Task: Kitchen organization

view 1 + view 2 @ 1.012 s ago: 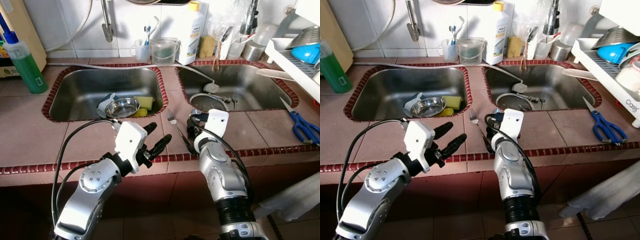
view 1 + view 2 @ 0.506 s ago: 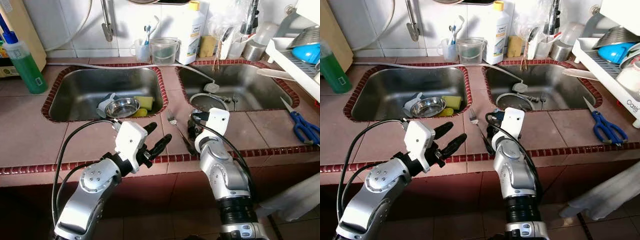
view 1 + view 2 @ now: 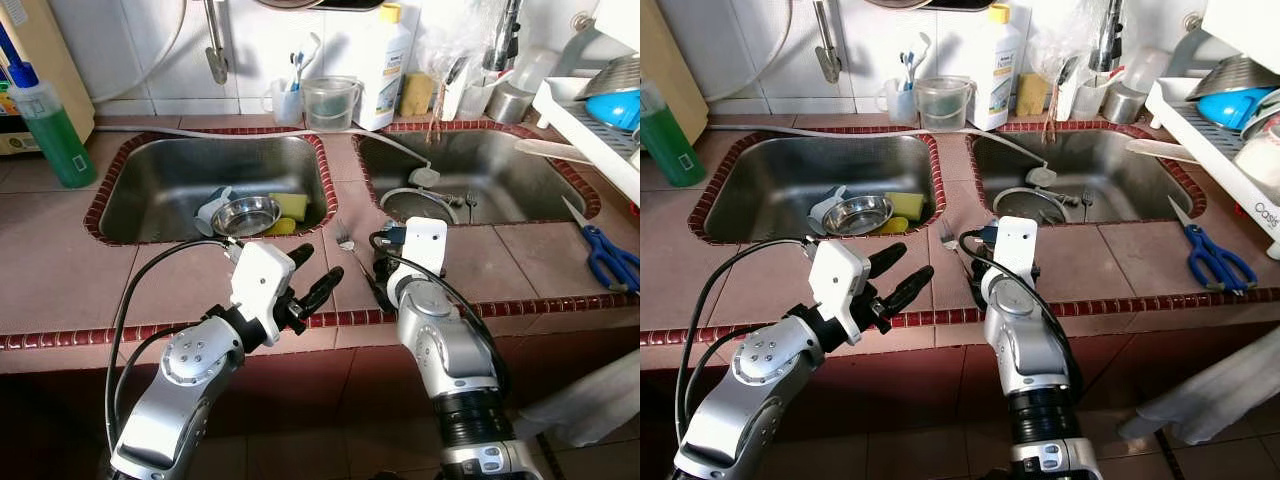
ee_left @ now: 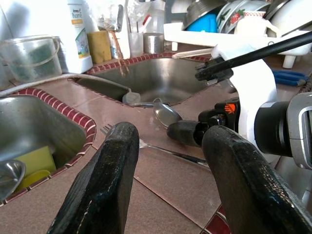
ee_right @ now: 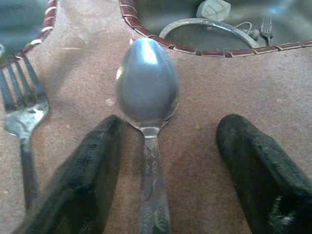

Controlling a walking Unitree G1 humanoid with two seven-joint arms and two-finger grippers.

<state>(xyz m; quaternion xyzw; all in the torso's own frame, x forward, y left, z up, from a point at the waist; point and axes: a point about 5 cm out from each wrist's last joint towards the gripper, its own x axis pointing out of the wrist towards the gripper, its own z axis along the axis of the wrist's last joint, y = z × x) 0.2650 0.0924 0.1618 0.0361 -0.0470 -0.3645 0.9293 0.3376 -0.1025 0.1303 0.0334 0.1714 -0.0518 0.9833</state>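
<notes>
Steel spoon (image 5: 147, 107) lies between the spread right end effector (image 5: 170, 170) fingers.

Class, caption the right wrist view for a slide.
Right tool open astride a spoon on the counter, fork alongside.

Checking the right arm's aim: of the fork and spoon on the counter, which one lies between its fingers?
The spoon. Its handle runs between the open right hand's fingers, while the fork lies outside them, on the left-sink side.
</notes>
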